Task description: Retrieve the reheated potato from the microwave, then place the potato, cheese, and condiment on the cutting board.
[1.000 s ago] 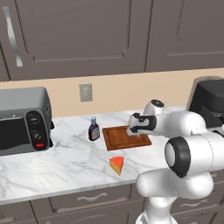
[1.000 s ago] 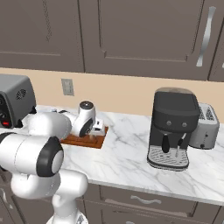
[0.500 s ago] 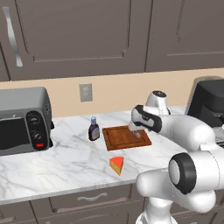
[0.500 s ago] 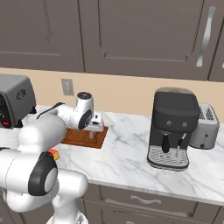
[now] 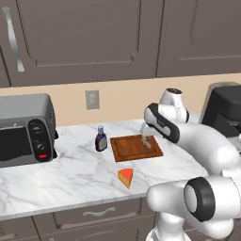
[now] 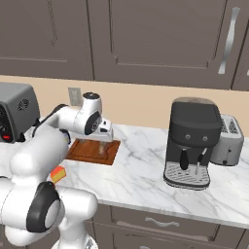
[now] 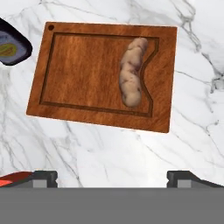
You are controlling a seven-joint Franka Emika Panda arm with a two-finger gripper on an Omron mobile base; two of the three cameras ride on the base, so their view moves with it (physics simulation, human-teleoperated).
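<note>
The potato (image 7: 131, 72) lies lengthwise on the right part of the reddish-brown cutting board (image 7: 83, 70), also seen as the potato (image 5: 147, 142) on the board (image 5: 127, 149). My gripper (image 7: 113, 177) hangs open above the board's near edge, nothing between its fingertips (image 7: 43, 176); the gripper (image 5: 146, 133) points down over the board (image 6: 85, 151). The condiment bottle (image 5: 100, 139) stands just left of the board, its dark body (image 7: 11, 46) showing at the board's corner. The orange cheese wedge (image 5: 125, 178) lies on the counter in front of the board. The microwave is out of view.
A silver toaster oven (image 5: 23, 136) with round knobs stands at the counter's left end. To the right are a black coffee machine (image 6: 194, 141) and a small toaster (image 6: 228, 141). Dark cabinets hang above the marble counter (image 5: 70, 174).
The hand has lifted a little above the board with its jaws open, and the arm's elbow has swung. The potato stays lying on the board.
</note>
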